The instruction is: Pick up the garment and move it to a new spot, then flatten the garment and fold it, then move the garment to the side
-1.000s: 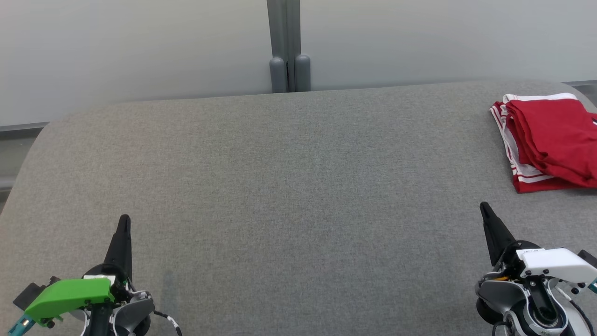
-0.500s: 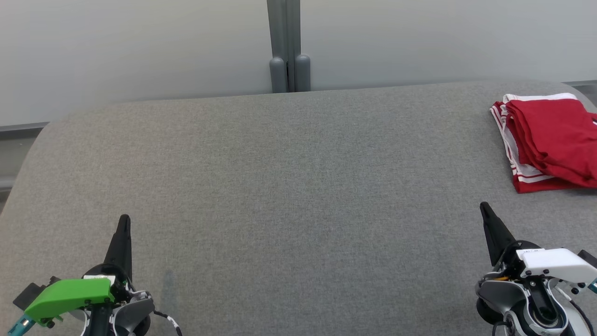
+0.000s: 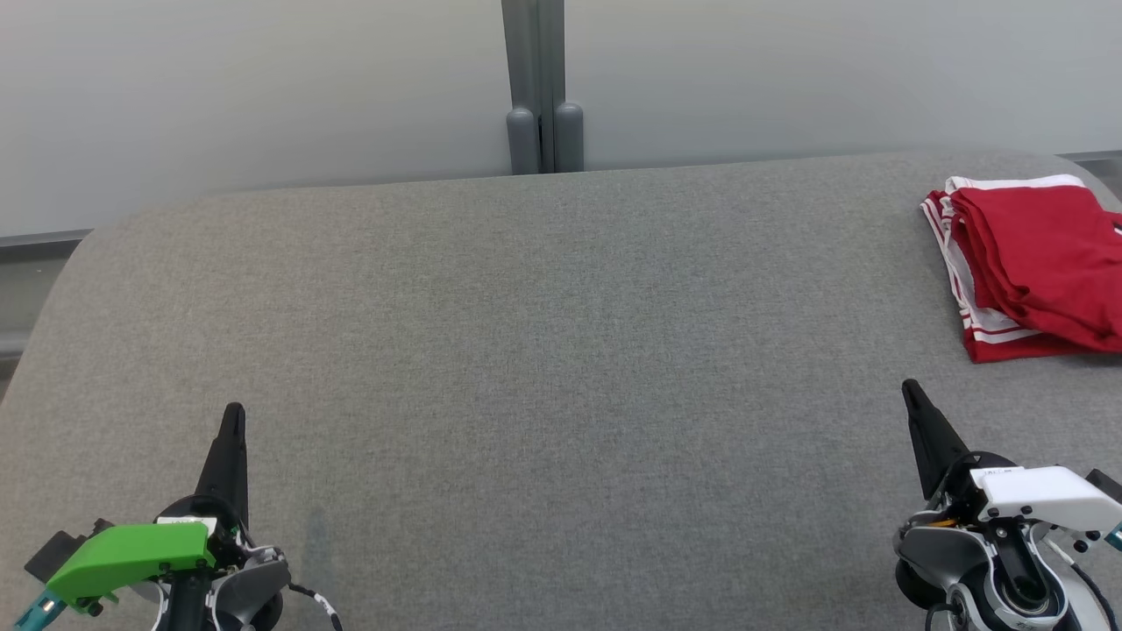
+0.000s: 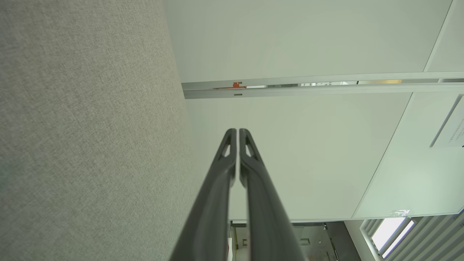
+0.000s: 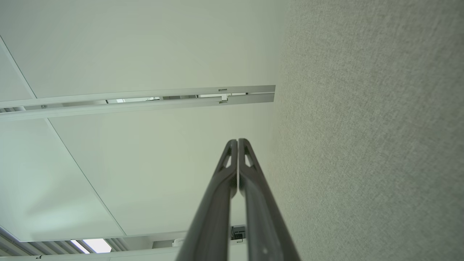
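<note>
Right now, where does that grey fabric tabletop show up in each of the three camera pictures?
Head view: the grey tabletop spans middle and bottom, red garment on its far right.
Left wrist view: tabletop along the left side, beside the shut left gripper.
Right wrist view: tabletop along the right side, beside the shut right gripper.
Shared landmark: the pale wall's seam strip.

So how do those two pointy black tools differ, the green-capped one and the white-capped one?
The left pointed black tool with the green cover stands nearly straight up the head view; the right pointed black tool with the white cover leans leftward. The right tool sits nearer the folded red-and-white garment; the left tool is far across the grey fabric table. Both are shut and hold nothing.
</note>
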